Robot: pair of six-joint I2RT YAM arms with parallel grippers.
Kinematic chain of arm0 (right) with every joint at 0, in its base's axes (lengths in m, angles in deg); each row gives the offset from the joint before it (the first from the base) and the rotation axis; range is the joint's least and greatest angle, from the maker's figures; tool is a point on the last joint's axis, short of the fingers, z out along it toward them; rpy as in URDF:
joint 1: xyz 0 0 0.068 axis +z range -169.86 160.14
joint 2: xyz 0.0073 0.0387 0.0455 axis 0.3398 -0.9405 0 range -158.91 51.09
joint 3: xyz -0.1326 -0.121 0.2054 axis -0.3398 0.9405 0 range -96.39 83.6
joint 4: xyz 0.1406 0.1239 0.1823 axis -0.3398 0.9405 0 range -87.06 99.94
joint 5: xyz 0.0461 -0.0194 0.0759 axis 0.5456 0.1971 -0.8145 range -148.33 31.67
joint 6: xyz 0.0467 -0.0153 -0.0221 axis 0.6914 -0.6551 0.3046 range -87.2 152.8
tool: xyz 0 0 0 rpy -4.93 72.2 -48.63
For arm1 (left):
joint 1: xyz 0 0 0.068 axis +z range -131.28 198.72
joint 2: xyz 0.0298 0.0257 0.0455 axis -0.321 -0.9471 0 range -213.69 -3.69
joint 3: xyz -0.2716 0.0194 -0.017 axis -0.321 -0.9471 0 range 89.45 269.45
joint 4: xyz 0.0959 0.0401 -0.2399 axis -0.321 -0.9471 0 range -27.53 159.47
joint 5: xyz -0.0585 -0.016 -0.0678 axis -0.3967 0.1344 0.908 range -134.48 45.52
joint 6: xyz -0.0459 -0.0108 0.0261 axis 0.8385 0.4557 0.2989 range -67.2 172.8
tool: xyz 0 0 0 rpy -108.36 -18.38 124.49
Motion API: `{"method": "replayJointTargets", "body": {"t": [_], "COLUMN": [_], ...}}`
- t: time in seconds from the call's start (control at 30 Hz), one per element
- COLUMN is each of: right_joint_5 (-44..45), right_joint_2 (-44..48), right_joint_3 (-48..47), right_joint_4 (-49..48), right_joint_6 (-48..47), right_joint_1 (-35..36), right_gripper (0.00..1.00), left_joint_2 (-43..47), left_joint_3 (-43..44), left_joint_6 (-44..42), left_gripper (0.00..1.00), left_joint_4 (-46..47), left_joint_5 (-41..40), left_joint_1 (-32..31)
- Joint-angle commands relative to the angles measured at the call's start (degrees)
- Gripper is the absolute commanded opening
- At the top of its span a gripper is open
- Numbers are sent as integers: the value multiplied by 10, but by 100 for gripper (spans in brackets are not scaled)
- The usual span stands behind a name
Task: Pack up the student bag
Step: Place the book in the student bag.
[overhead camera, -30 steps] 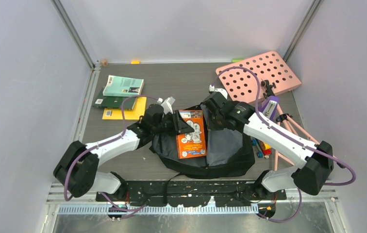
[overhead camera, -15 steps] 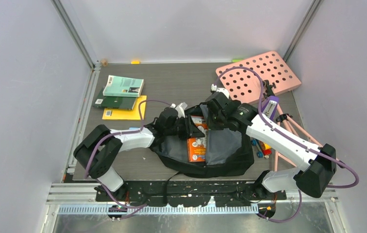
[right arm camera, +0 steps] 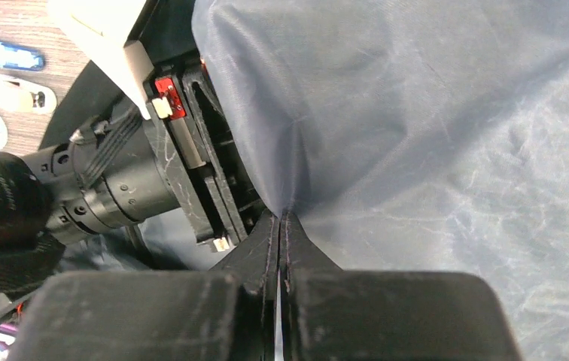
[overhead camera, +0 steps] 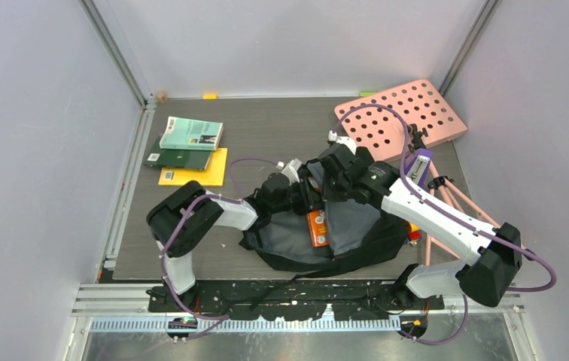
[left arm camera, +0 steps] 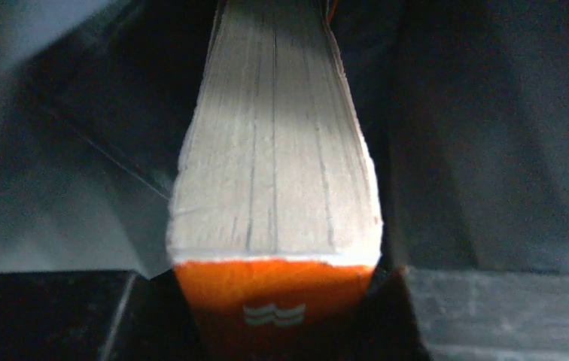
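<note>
The student bag (overhead camera: 357,254) lies in the middle of the table (overhead camera: 266,124), close to its near edge and just ahead of the two arm bases. Its mouth is open and the grey lining (right arm camera: 432,150) faces up.

**Handling properties (judged)**
- The bag is soft fabric with no frame. It will sag and fold wherever it is not supported, so the mouth is likely to fall closed if the raised edge is let go.
- The lining looks thin and smooth and may slip out of a shallow pinch.
- The shell should be light, getting heavier as items go in.
- Take hold at the rim of the opening or at a seam. The webbing straps are the better hold for lifting or dragging.

**Tool state**
- The left gripper (overhead camera: 302,203) is clamped on an orange book (left arm camera: 274,180). It holds the book by the spine end, with the page edges pointing into the bag. From above, the book stands on edge, partly inside the opening.
- The right gripper (right arm camera: 279,226) has its fingertips pressed together on a fold of the lining at the far rim. This holds that side of the mouth up.

**Remaining items**
At the far left of the table, well apart from the bag, a teal book (overhead camera: 191,133) lies overlapping a dark green book (overhead camera: 168,159) and a yellow book (overhead camera: 202,171). At the far right corner a pink board (overhead camera: 402,116) with round holes sits tilted.
</note>
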Motion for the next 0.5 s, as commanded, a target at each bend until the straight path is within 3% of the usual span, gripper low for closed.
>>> {"method": "replayJointTargets", "body": {"t": [0.0,0.03,0.1,0.2,0.3,0.47], "right_joint_5": [12,14,16,22,29,57], "right_joint_2": [18,19,18,18,19,20], "right_joint_3": [-3,-2,0,2,4,9], "right_joint_4": [-62,-61,-61,-62,-60,-52], "right_joint_6": [10,9,7,5,3,1], "right_joint_1": [1,1,1,1,1,1], "right_gripper": [0,0,0,0,0,0], "left_joint_2": [-29,-33,-43,-39,-16,41], "left_joint_3": [17,19,29,36,29,14], "left_joint_6": [0,-10,-18,-20,-33,-61], "left_gripper": [0,0,11,40,60,79], "left_joint_4": [148,144,122,48,-18,-123], "left_joint_5": [-78,-85,-77,-80,-98,-140], "left_joint_1": [-21,-24,-25,-25,-26,-31]}}
